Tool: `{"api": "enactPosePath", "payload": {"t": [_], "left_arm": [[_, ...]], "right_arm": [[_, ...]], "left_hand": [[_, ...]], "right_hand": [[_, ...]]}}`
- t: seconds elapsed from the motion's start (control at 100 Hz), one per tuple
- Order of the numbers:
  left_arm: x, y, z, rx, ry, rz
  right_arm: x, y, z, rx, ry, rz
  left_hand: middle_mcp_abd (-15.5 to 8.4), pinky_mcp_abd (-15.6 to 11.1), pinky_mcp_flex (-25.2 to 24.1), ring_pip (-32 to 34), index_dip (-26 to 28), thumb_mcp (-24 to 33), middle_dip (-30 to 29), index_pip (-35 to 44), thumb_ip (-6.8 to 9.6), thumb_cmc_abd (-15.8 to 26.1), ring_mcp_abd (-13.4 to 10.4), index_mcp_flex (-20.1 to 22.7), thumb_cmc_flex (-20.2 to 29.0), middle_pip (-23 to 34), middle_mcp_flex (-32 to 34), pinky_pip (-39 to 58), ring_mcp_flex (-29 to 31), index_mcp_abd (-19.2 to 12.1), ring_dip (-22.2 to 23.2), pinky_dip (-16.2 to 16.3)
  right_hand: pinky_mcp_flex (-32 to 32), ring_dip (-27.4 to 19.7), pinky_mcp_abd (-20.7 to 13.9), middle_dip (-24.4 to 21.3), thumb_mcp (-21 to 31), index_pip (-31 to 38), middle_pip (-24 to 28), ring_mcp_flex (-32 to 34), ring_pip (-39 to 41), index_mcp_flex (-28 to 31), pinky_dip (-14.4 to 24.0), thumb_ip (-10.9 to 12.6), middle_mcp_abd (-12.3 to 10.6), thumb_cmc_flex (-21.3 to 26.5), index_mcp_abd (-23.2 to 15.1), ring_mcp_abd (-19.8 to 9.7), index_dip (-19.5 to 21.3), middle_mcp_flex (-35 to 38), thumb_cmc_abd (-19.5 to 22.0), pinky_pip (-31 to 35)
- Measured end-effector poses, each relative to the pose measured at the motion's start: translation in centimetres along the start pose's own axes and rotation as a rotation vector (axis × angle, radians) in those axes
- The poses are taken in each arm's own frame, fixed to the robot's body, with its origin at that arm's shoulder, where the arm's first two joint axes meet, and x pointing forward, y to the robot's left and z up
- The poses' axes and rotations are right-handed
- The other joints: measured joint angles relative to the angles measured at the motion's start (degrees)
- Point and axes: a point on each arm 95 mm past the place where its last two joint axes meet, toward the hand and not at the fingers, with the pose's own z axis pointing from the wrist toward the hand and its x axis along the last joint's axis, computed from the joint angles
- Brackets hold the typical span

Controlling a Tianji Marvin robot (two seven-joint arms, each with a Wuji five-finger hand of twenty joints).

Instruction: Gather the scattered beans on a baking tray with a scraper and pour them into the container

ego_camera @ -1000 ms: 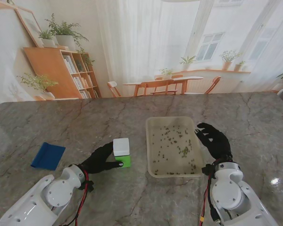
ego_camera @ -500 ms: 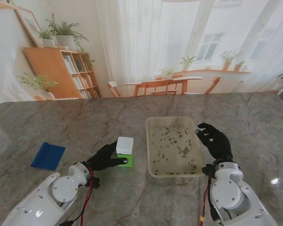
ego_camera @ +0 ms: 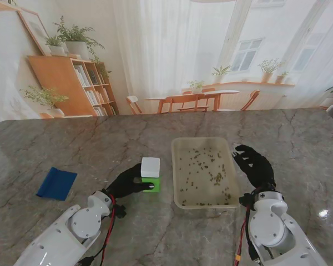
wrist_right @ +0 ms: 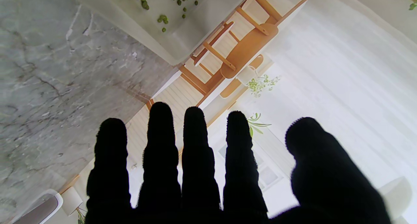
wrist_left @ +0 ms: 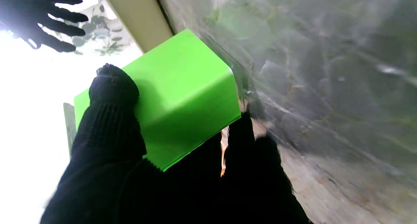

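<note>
The pale baking tray [ego_camera: 176, 145] lies on the marble table with green beans [ego_camera: 205, 166] scattered across it. A green container with a white lid [ego_camera: 150, 175] stands just left of the tray. My left hand [ego_camera: 127, 182] is closing on the container [wrist_left: 182, 93], thumb on one side and fingers under the other. Spread open, my right hand [ego_camera: 255, 165] hovers at the tray's right edge, holding nothing; its fingers [wrist_right: 195, 152] are apart in the right wrist view. The blue scraper [ego_camera: 56, 183] rests flat on the table at far left, away from both hands.
The table's far edge [ego_camera: 166, 115] runs across the stand view, with a backdrop of a room behind it. Bare marble [ego_camera: 100, 144] surrounds the tray and the scraper.
My left hand has slid the green container to the right, closer to the tray. The right hand has barely moved.
</note>
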Motion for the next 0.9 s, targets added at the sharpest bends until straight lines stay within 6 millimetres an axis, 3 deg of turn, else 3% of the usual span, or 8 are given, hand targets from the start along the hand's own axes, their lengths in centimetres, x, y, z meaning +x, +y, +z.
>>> {"api": "enactPosePath", "payload": {"t": [0.07,0.19,0.26,0.33,0.75,0.9], "left_arm": [[0.2,0.3,0.1,0.032,0.002,-0.01],[0.4,0.8,0.1,0.06,0.003,-0.017],[0.5,1.0,0.0,0.074,0.003,-0.013],[0.6,1.0,-0.1,0.085,0.008,0.019],[2.4,-0.5,-0.4,0.175,0.038,0.102],[3.4,-1.3,-0.4,0.21,0.057,0.122]], "right_arm": [[0.0,0.0,0.0,-0.002,-0.001,-0.001],[-0.1,0.1,0.0,-0.004,-0.002,-0.001],[-0.1,0.1,-0.1,-0.007,-0.003,-0.002],[-0.1,0.1,-0.1,-0.008,-0.003,-0.002],[-0.1,0.4,-0.1,-0.028,0.01,0.001],[0.1,0.4,-0.2,-0.036,0.025,0.012]], "left_hand": [[0.05,0.95,4.18,1.34,0.75,-0.53,0.99,4.09,-0.02,-1.69,-0.33,0.61,0.15,0.61,3.45,8.69,3.59,0.15,2.05,4.09],[1.0,3.33,9.71,5.09,0.75,-3.13,15.96,10.02,-0.02,-3.38,0.74,2.26,0.23,0.9,8.13,18.9,8.31,0.25,8.09,11.74],[1.55,4.89,11.46,6.79,0.51,-4.75,20.92,12.07,-0.02,-4.59,1.43,2.87,0.76,-1.12,10.49,21.68,9.69,0.3,10.61,13.73],[1.57,7.35,13.23,7.67,-1.03,-5.81,23.6,12.9,-0.02,-4.6,1.63,3.23,1.13,-2.98,12.11,23.4,10.46,0.3,12.04,14.52],[3.63,8.83,14.07,11.47,-19.57,-6.24,26.27,13.0,-0.05,-5.22,2.86,8.83,1.18,-3.06,16.42,23.8,12.7,0.37,15.68,15.08],[3.66,9.54,14.18,11.48,-21.85,-6.54,26.28,13.48,-0.07,-5.23,2.86,9.29,1.18,-3.06,16.93,23.8,13.28,0.36,15.71,15.08]], "right_hand": [[0.01,0.02,0.0,0.0,-0.09,0.0,0.0,0.01,0.01,0.01,0.0,0.0,0.0,0.01,0.01,0.0,0.0,0.51,0.02,0.0],[0.01,0.03,0.0,0.0,-0.65,0.01,0.0,0.02,0.01,0.01,0.0,0.0,0.0,0.02,0.03,0.01,0.0,0.51,0.03,0.01],[0.01,0.03,0.0,0.0,-0.65,0.01,0.0,0.02,0.01,0.01,0.0,0.0,0.0,0.02,0.03,0.01,0.0,0.51,0.03,0.02],[0.01,0.03,0.0,0.0,-0.65,0.01,0.0,0.02,0.01,0.01,0.0,0.0,0.0,0.02,0.03,0.01,0.0,0.5,0.04,0.02],[0.02,0.04,0.0,0.0,-0.68,0.06,0.0,0.02,0.01,0.01,0.0,0.0,0.01,0.08,0.04,0.01,0.0,0.51,0.04,0.06],[0.42,0.04,0.01,0.0,-0.69,0.09,0.0,0.04,0.01,0.07,0.0,0.0,0.01,0.08,0.04,0.01,0.0,0.51,0.04,0.1]]}}
